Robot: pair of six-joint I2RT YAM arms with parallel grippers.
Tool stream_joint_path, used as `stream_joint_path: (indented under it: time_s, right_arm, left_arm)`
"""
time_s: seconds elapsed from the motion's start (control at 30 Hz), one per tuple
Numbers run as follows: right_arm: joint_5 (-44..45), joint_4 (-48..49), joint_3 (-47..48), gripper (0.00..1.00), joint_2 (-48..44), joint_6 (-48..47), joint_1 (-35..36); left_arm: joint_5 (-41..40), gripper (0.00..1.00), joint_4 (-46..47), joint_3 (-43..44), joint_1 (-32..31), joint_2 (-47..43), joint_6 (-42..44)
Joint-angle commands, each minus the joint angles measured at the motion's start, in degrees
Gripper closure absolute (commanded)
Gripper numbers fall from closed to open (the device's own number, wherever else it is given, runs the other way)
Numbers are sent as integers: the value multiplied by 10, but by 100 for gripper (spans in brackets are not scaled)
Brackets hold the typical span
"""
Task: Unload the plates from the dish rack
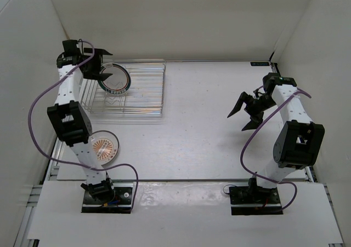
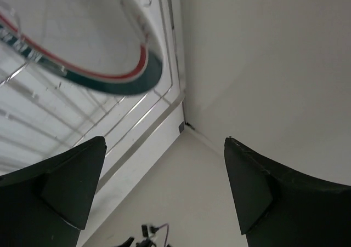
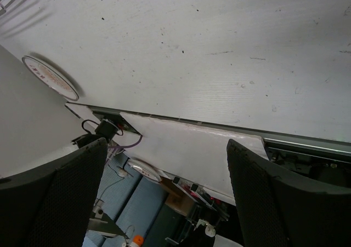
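My left tool (image 1: 105, 65) is spread beside the ringed plate (image 1: 116, 80) propped in the dish rack (image 1: 147, 96), far left; its rim lettering is unreadable. The sunburst plate (image 1: 104, 147) lies near left on the table (image 1: 208, 148). My right tool (image 1: 237, 121) is spread.

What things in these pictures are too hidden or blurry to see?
Sunburst plate, top view: the left arm covers its left side.
Ringed plate, left wrist view: cut off by the frame edges; its rim markings are blurred.
Dish rack, top view: left end behind the arm.
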Motion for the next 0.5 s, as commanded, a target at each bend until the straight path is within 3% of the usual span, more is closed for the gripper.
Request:
stream_joint_path:
  time_s: [0.0,0.47]
  right_arm:
    - [-1,0,5,10,-13,-7,-3]
    - [22,6,20,10,-35,-11,-19]
  left_arm:
    - [-10,0,41,61,-6,43,-51]
    - [-69,0,88,131,-5,137,-49]
